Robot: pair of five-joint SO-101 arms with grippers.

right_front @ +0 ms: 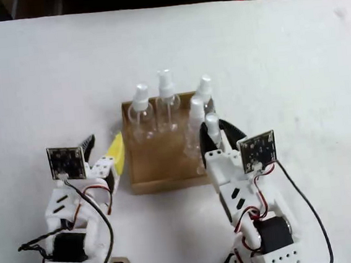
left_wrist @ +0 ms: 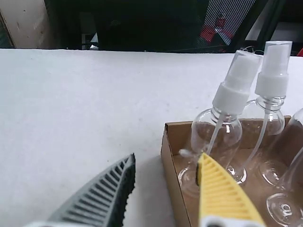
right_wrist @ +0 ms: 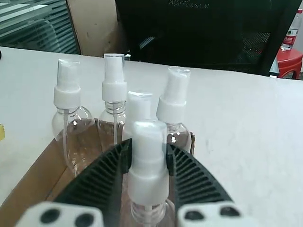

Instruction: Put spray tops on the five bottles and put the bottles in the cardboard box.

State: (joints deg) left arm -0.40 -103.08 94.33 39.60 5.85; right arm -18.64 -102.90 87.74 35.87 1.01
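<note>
the left claw (right_front: pixel 105 141) sits on the left of the scene, wide open with nothing between its grey and yellow fingers; the yellow finger hangs over the left wall of the cardboard box (right_front: pixel 162 184), the grey one over bare table

the open-topped box lies in the middle of the table and all five clear bottles stand upright inside it, each with a white spray top on. the far-left bottle (right_front: pixel 141 113) and the second bottle (right_front: pixel 168 104) stand side by side along the far wall, close together. the far-right bottle (right_front: pixel 204 91) is in the far right corner. the fourth bottle (right_front: pixel 196 120) stands just in front of it, toward the near side. the near-right bottle (right_wrist: pixel 147 208) is the closest of the five, by the box's right wall

the right claw (right_wrist: pixel 147 165) has its black ribbed fingers closed in on that near-right bottle's spray top (right_wrist: pixel 147 156), one finger against each side of it, with the bottle upright in the box

the table (right_front: pixel 33 70) is a plain white surface. beyond its far edge the room is dark, with a black mesh chair (right_wrist: pixel 213 33), window blinds (right_wrist: pixel 28 23) to the left and a red stool (right_wrist: pixel 289 59) at the far right
</note>
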